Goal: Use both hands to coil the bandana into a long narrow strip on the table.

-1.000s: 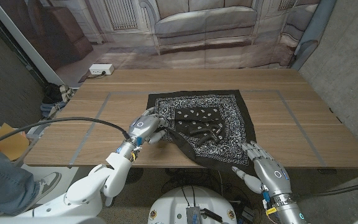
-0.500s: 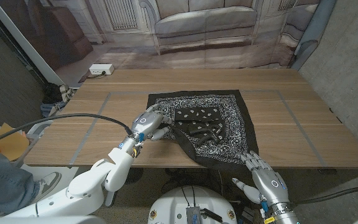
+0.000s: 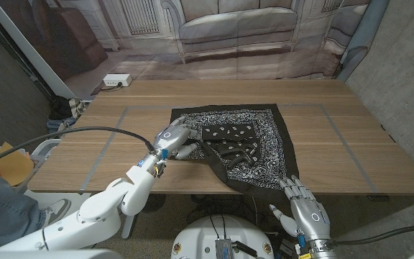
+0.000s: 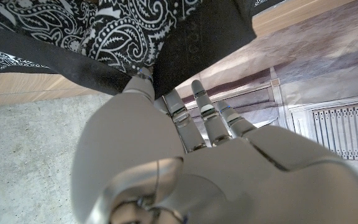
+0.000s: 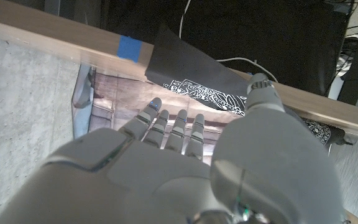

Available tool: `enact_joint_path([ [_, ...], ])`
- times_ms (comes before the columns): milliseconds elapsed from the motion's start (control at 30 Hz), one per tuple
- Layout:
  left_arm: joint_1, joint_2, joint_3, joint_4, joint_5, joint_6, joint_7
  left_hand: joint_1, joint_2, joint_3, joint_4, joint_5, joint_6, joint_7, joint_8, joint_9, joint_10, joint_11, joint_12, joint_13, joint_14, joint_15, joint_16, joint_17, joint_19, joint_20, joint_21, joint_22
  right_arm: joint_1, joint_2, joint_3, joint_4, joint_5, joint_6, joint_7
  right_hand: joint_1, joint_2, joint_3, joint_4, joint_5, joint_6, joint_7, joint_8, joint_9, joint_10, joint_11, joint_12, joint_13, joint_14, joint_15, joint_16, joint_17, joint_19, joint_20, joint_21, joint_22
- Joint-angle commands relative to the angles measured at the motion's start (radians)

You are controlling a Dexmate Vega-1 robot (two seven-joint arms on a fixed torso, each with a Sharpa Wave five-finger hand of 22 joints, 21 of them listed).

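Under my left hand (image 3: 172, 139) the bandana (image 3: 243, 144) is black with a white paisley print and a plain black border. My left hand is pale silver-grey, with darker metal on its fingers (image 4: 205, 111). The cloth just beyond those fingertips shows bold white paisley swirls on black. My right hand (image 3: 304, 207) is the same silver-grey; past its fingers (image 5: 178, 127) a plain black corner of the cloth hangs off the tan wooden table (image 3: 379, 162), beside a blue tape square (image 5: 130, 48). Grey tape lines (image 3: 106, 149) mark the table.
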Motion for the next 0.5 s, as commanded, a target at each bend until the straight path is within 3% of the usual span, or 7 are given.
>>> enact_joint_path([
  [33, 0.017, 0.005, -0.018, -0.018, -0.002, 0.011, 0.0, -0.003, 0.004, 0.008, 0.002, -0.001, 0.006, -0.001, -0.001, 0.006, 0.009, -0.001, -0.005, 0.003, 0.007, -0.104, 0.0, 0.003, 0.005, 0.003, -0.003, 0.0, 0.099, 0.049, -0.052, 0.124, 0.011, 0.031, -0.057, 0.024, 0.005, 0.013, -0.001, 0.008, 0.015, -0.002, 0.008, 0.003, 0.014, -0.003, 0.007, 0.002, 0.016, -0.008, 0.007, 0.003, 0.015, -0.038, 0.008, 0.003],
  [500, 0.01, -0.005, -0.011, -0.016, -0.003, 0.007, -0.004, -0.007, 0.003, 0.012, 0.004, -0.002, 0.005, -0.001, -0.003, 0.006, 0.009, -0.001, -0.007, 0.004, 0.006, -0.104, -0.001, 0.003, 0.005, 0.004, -0.003, 0.0, 0.095, 0.01, -0.06, 0.129, 0.04, 0.029, -0.052, 0.046, 0.008, 0.019, -0.003, 0.015, 0.036, -0.015, 0.017, 0.003, 0.015, -0.008, 0.01, 0.003, 0.018, -0.014, 0.006, 0.003, 0.018, -0.042, 0.011, 0.003],
])
